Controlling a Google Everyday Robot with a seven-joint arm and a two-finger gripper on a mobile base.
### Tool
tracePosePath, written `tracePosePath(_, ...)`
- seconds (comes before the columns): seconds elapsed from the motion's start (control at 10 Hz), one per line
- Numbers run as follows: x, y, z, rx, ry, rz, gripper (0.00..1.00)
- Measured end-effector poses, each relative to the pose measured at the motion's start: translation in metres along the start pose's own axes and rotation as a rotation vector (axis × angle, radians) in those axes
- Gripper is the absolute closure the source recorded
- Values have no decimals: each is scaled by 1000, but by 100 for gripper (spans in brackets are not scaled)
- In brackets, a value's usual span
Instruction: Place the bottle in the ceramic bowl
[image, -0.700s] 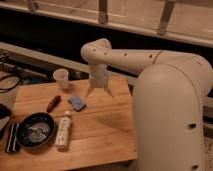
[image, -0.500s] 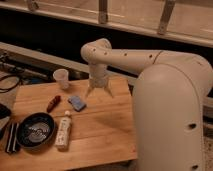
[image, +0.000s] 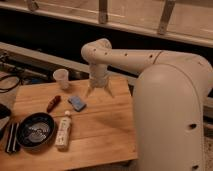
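Camera view. A wooden table (image: 100, 131) fills the lower left, seen from slightly above; the robot's large white body (image: 172, 115) stands at its right edge. The white arm (image: 132, 56) reaches leftward from the body over the rear of the table and bends down at the wrist.

The gripper (image: 99, 93) hangs pointing downward above the back part of the tabletop, just right of the blue pad. Its two fingers (image: 89, 92) are splayed apart in an inverted V, with nothing between them. The fingertips hover well above the wood.

The bottle (image: 63, 131) lies on its side near the front left of the table, cap toward the rear, well apart from the gripper. The ceramic bowl (image: 46, 124) sits just to the bottle's left, their edges touching or nearly so; the bowl's pale ringed interior holds nothing.

Other items:
- a white paper cup (image: 61, 78), upright at the rear left
- a small red object (image: 53, 103), left of centre
- a blue pad (image: 76, 102), beside the red object
- a flat black rectangular object (image: 11, 138), at the bowl's left
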Motion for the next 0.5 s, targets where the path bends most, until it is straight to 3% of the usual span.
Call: tracePosePath(0.5, 0, 0, 1, 1, 2, 0, 20)
